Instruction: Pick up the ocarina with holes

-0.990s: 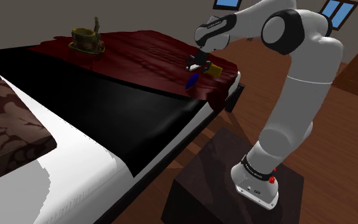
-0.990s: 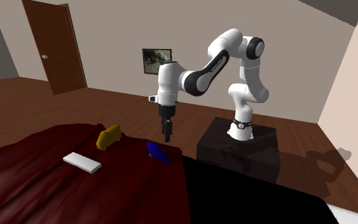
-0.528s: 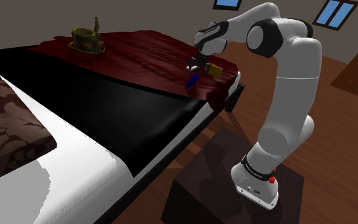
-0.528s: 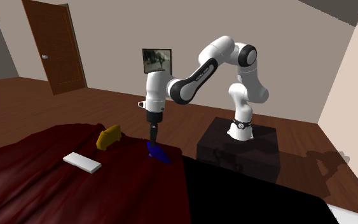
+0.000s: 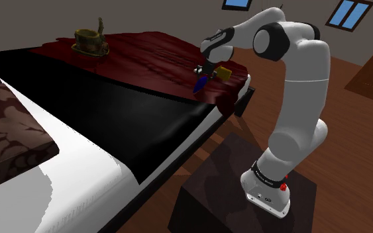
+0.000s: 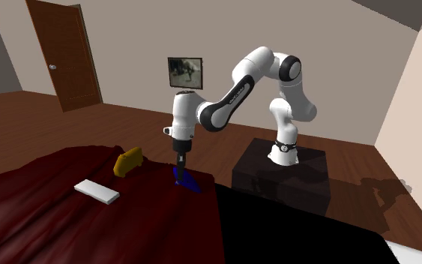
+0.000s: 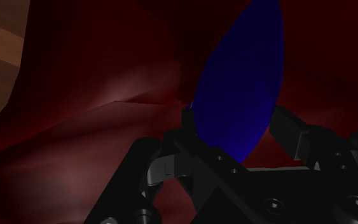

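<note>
The ocarina (image 5: 200, 84) is a deep blue, pointed oval lying on the dark red bedcover (image 5: 152, 59) near the bed's corner. My black gripper (image 5: 203, 74) comes down on it from above, and in the second exterior view the gripper (image 6: 180, 166) meets the ocarina (image 6: 186, 180) at its upper end. In the wrist view the ocarina (image 7: 241, 83) stands between both fingers, which press its sides, so the gripper (image 7: 231, 124) is shut on it. It still rests on the cover.
A yellow block (image 6: 130, 161) and a flat white slab (image 6: 97, 191) lie on the cover close by. A brown-gold ornament (image 5: 90, 42) stands at the far end. The bed's edge (image 5: 234, 106) drops to wooden floor beside the dark stand (image 5: 244, 192).
The arm swung toward the ocarina and lowered the gripper onto it. The fingers, apart before, have closed on the blue ocarina.
</note>
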You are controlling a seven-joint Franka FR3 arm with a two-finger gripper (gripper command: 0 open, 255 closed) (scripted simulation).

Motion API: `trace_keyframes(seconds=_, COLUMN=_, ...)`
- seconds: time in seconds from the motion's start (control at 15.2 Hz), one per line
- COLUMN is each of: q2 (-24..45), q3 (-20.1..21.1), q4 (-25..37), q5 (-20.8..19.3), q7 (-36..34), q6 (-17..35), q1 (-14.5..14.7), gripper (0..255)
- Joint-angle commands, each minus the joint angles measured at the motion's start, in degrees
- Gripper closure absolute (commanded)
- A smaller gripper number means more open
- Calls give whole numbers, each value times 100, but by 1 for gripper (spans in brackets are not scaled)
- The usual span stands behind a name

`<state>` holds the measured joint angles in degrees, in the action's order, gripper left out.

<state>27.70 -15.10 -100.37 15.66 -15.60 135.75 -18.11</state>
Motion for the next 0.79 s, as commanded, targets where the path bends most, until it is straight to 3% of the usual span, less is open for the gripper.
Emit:
trace_keyframes(seconds=0.0, q2=9, q3=2, q4=4, q5=3, q7=0, q6=7, q1=0, gripper=255)
trace_keyframes(seconds=0.73, q2=-115, q3=-33, q4=59, q5=-58, q7=-50, q6=-168, q1=21, gripper=255)
